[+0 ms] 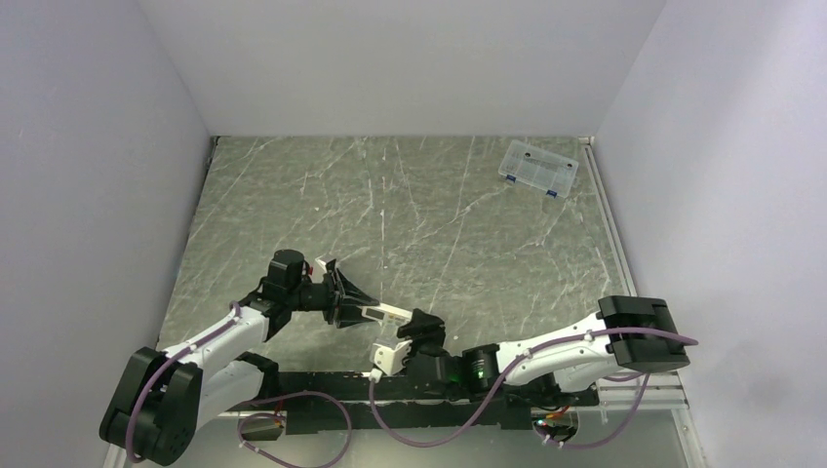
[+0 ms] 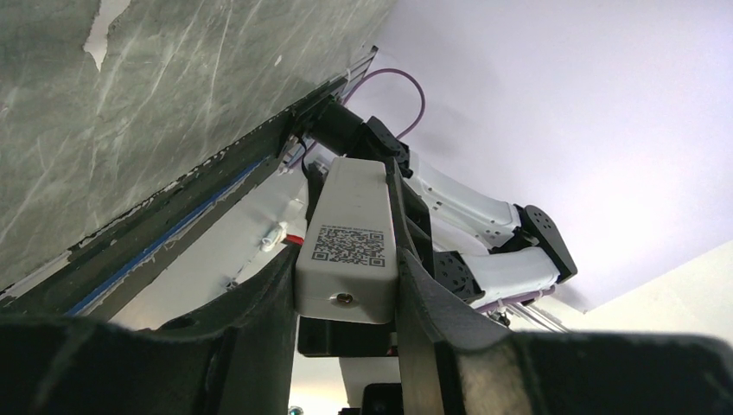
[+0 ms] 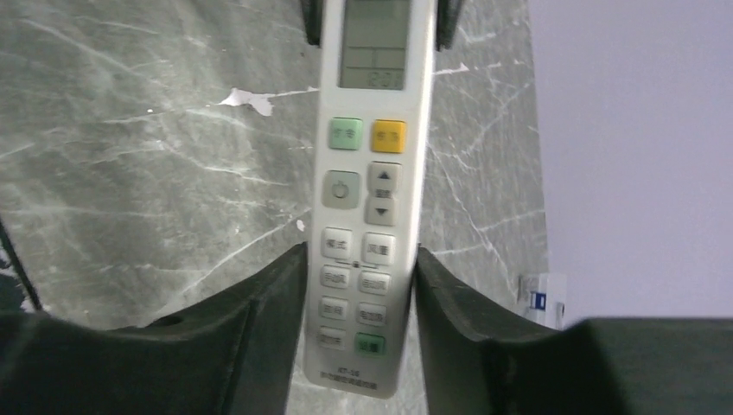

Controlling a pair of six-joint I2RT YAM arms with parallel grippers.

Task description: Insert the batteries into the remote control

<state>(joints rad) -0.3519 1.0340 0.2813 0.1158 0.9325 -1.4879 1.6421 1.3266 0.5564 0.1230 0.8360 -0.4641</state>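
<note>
Black-fingered right gripper (image 3: 359, 277) and left gripper (image 2: 346, 268) both clamp the slim white plastic remote control (image 3: 372, 130); probably mid-handover, so next one should let go to fetch the unseen batteries

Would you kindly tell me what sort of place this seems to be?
Probably a robotics test booth: plain white walls enclose a marble-patterned table, with two robot arms bolted along its near edge, holding a remote.
</note>
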